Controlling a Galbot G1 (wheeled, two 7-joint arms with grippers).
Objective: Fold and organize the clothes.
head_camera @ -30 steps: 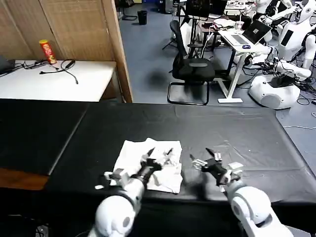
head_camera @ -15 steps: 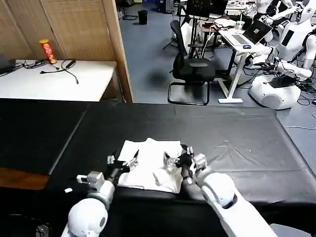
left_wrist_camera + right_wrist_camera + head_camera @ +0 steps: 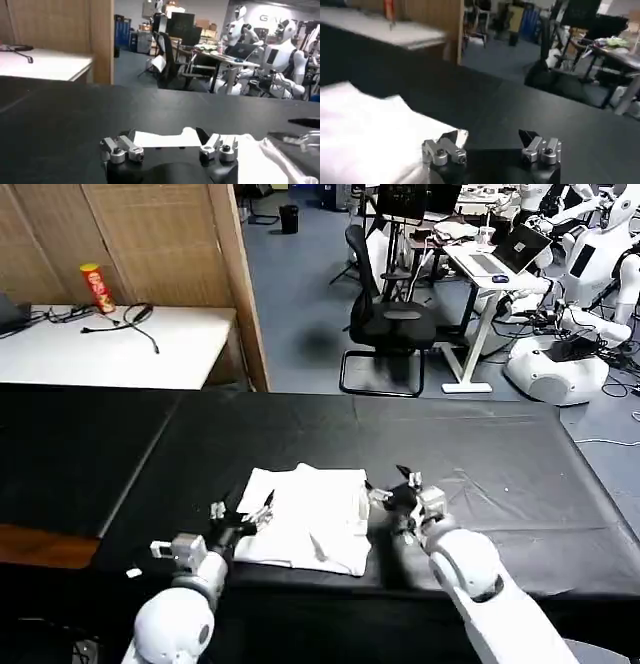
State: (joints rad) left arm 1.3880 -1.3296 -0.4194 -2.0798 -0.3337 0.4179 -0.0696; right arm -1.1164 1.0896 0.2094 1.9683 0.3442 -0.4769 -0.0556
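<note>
White T-shirt lay folded into a rough rectangle on the black table, toward its near edge and slightly left of centre, plain side up with a few soft creases. In the left wrist view the T-shirt spread just beyond that arm's fingers, and in the right wrist view the T-shirt sat to the left of the right arm's fingers.

Left gripper hovered at the shirt's left side, its jaws open and holding nothing, the fingertips just at the cloth's edge. Right gripper hovered just off the shirt's right edge, jaws likewise spread apart and empty, over bare tabletop.

Beyond the table stood a black office chair on the blue floor, and to the far left a white desk carried a red-and-yellow can and a black cable. A wooden screen rose behind that desk.
</note>
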